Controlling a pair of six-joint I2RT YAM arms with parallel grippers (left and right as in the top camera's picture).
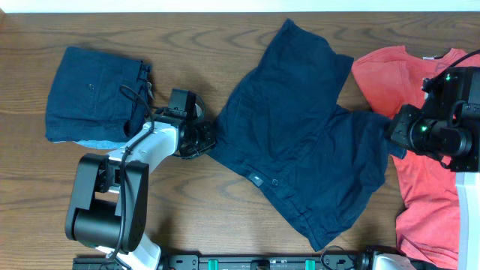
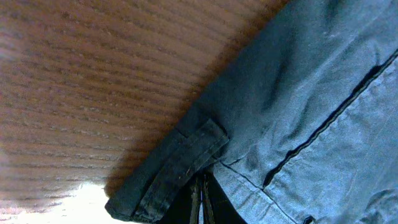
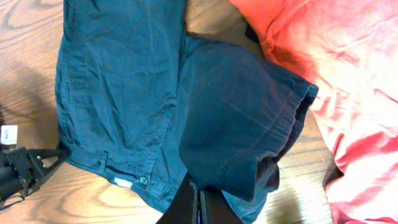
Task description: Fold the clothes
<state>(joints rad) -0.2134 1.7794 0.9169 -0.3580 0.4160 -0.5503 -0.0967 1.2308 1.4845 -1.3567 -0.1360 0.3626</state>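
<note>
Dark navy shorts [image 1: 300, 142] lie spread on the wooden table, waistband toward the front. My left gripper [image 1: 204, 139] is shut on the shorts' waistband corner at their left edge; the belt loop [image 2: 186, 163] shows in the left wrist view, with the fingers [image 2: 202, 202] pinched together under the cloth. My right gripper [image 1: 395, 135] is shut on the hem of the shorts' right leg [image 3: 249, 143], which hangs over the closed fingers [image 3: 198, 202]. A red shirt [image 1: 420, 172] lies at the right, partly under the right arm.
A folded navy garment [image 1: 94, 94] sits on a light blue one at the back left. The button and white label of the waistband [image 1: 256, 178] face the front edge. The left arm base [image 1: 105, 202] stands at the front left.
</note>
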